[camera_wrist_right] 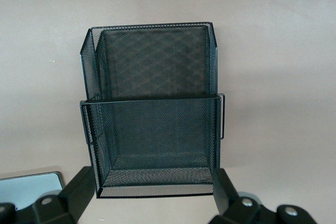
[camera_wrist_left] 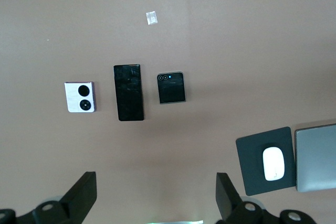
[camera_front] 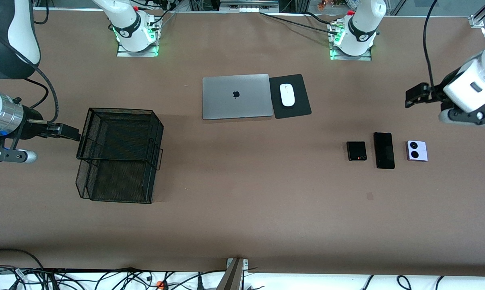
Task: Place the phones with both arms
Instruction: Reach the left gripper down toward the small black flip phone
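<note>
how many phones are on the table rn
3, in a row toward the left arm's end of the table: a small black flip phone nearest the middle, a long black slab phone beside it, then a lavender-white flip phone. None looks hidden.

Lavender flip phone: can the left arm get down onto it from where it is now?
Probably yes. The left gripper hangs open over bare table, and the lavender flip phone lies flat, apart from the long black phone, with nothing above it.

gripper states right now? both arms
Left tool: open, holding nothing, up over the table beside the three phones.
Right tool: open, holding nothing, over the mesh basket.
</note>
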